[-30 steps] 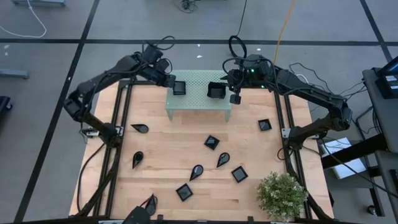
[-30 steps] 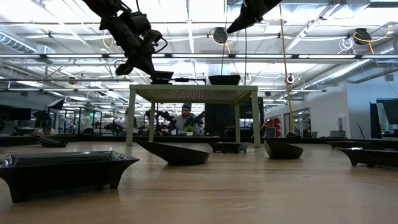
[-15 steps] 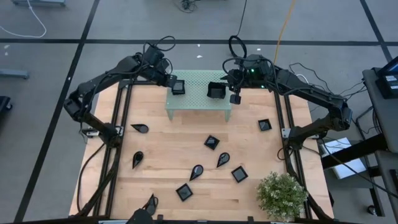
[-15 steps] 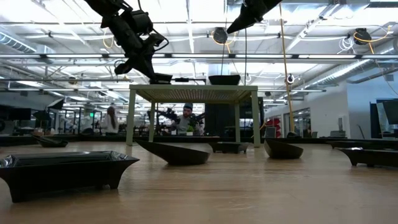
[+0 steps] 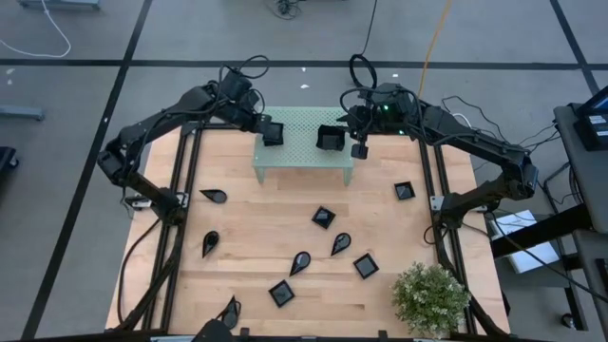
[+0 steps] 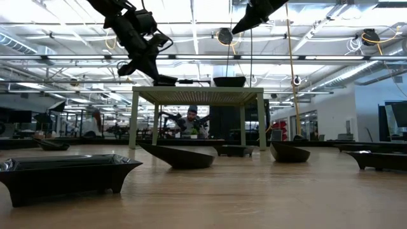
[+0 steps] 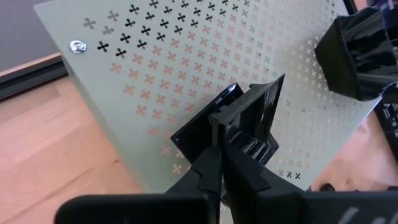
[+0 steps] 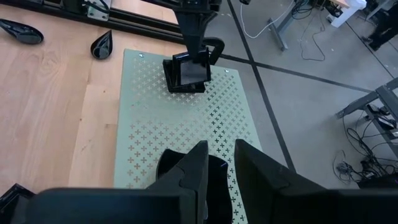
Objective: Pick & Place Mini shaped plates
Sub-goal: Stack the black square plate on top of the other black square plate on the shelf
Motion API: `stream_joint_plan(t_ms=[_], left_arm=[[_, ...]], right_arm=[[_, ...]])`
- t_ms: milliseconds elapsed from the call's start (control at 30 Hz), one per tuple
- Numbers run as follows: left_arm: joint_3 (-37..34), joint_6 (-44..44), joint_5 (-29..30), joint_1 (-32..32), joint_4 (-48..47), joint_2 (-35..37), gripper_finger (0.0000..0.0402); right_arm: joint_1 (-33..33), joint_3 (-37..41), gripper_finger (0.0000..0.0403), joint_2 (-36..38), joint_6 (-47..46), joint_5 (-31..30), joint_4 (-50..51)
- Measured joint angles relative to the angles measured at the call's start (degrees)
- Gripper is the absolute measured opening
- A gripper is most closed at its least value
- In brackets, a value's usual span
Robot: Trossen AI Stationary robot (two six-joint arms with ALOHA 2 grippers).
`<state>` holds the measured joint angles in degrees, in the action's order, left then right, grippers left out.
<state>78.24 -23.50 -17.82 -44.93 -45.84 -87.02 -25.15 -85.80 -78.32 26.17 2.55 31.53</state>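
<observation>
- The surface is a pale wooden table (image 5: pixel 285 237) on a grey floor marked with dark tape lines; the low view looks across it into a big hall with ceiling trusses and lamps, where a person (image 6: pixel 191 121) sits far behind.
- The landmark is a pale green perforated stand (image 5: pixel 304 142) at the table's far edge.
- Near the stand's left end, the left gripper (image 5: pixel 267 131) has its fingers pressed together on the rim of a small square black plate (image 7: pixel 249 121). The plate sits at the stand's top; whether it rests flat there is hard to say.
- Near the stand's right end, a second square plate (image 5: pixel 331 139) lies on top. The right gripper (image 5: pixel 355 128) hovers just above it, fingers (image 8: pixel 193 171) slightly apart, with the dish showing between them. They do not touch it.
- In front of the stand, more mini plates are scattered on the wood: teardrop ones (image 5: pixel 215 196) toward the left and middle, square ones (image 5: pixel 324 218) toward the middle and right, one (image 5: pixel 405 191) near the right rail.
- A small green potted plant (image 5: pixel 432 299) stands at the near right corner, well apart from the stand.
- One plate (image 5: pixel 228 310) at the near edge is half cut off; in the low view the nearest dishes hide those behind them.
</observation>
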Motion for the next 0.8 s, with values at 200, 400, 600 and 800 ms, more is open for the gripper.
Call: stream_joint_plan(t_ms=[200, 400, 600, 800], left_arm=[[0.0, -1.1, -2.9, 0.0, 3.1, 0.0, 0.0016], [0.0, -1.5, -4.2, 1.3, 2.4, 0.0, 0.0007], [0.0, -0.8, -1.4, 2.7, 0.9, 0.0, 0.0021], [0.0, -1.1, -0.1, 2.5, 0.9, 0.0, 0.0003]], right_arm=[[0.0, 0.0, 0.0066, 0.0, 0.0, 0.0, 0.0], [0.0, 0.0, 0.0066, 0.0, 0.0, 0.0, 0.0], [0.0, 0.0, 0.0066, 0.0, 0.0, 0.0, 0.1], [0.0, 0.0, 0.0066, 0.0, 0.3, 0.0, 0.1]])
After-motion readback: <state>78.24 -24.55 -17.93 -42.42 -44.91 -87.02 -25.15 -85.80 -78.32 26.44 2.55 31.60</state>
